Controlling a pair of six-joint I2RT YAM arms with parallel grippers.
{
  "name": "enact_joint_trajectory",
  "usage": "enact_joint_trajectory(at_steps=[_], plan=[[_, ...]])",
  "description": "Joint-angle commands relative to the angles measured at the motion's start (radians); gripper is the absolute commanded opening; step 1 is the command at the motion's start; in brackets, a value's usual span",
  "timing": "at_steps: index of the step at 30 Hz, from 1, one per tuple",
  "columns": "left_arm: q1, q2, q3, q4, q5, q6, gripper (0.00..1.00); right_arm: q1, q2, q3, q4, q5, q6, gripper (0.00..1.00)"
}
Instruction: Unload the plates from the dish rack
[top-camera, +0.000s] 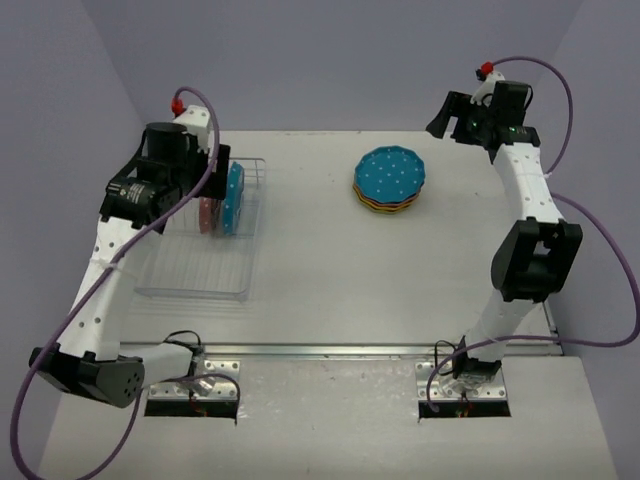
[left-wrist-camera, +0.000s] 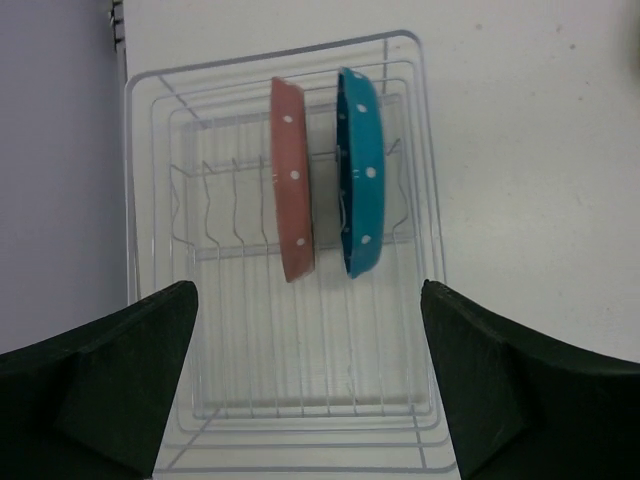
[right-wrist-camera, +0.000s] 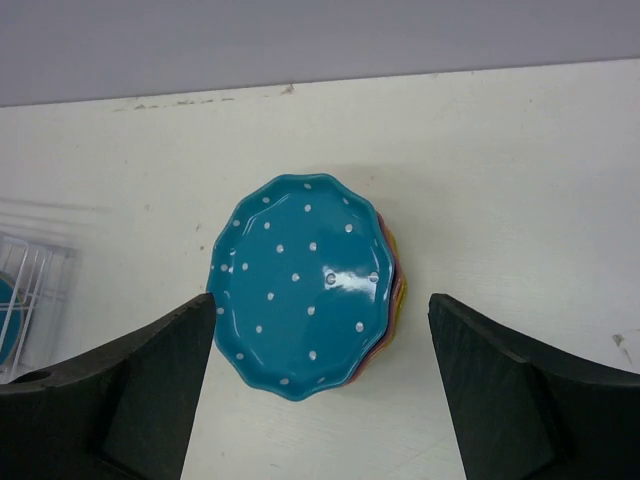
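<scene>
The left jaws are hanging spread wide and empty over the dish rack (left-wrist-camera: 300, 350), where a pink plate (left-wrist-camera: 292, 180) and a blue plate (left-wrist-camera: 358, 170) are standing on edge, close together. Dropping squarely astride one rim, probably the blue, should avoid nudging its neighbour. Farther off, the right jaws are gaping empty above the unloaded stack (right-wrist-camera: 305, 285) lying on the tabletop (right-wrist-camera: 520, 180).

wire rack (left-wrist-camera: 300, 385) — pink plate (left-wrist-camera: 293, 185), blue plate (left-wrist-camera: 358, 170) upright

- The white counter (top-camera: 330, 270) carries two things, set well apart.
- The wire dish rack (top-camera: 195, 268) sits at its left side.
- A stack of plates (top-camera: 390, 180), blue on top, lies just right of centre.
</scene>
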Motion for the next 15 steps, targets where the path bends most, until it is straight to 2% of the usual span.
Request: enact_joint_trajectory(at_steps=[1, 3, 4, 7, 15], plan=[[0.245, 0.093, 0.016, -0.040, 0.302, -0.089, 0.80, 0.010, -0.120, -0.105, 0.000, -0.051, -0.085, 0.86], [0.286, 0.140, 0.002, -0.020, 0.349, -0.081, 0.70, 0.012, -0.181, -0.178, -0.012, -0.096, -0.102, 0.86], [0.301, 0.143, -0.006, -0.018, 0.351, -0.075, 0.69, 0.012, -0.207, -0.184, -0.013, -0.116, -0.109, 0.86], [0.330, 0.214, -0.037, 0.051, 0.367, -0.044, 0.64, 0.012, -0.321, -0.361, 0.000, -0.154, -0.130, 0.87], [0.332, 0.328, -0.048, 0.116, 0.407, -0.008, 0.60, 0.013, -0.453, -0.544, 0.019, -0.185, -0.159, 0.89]])
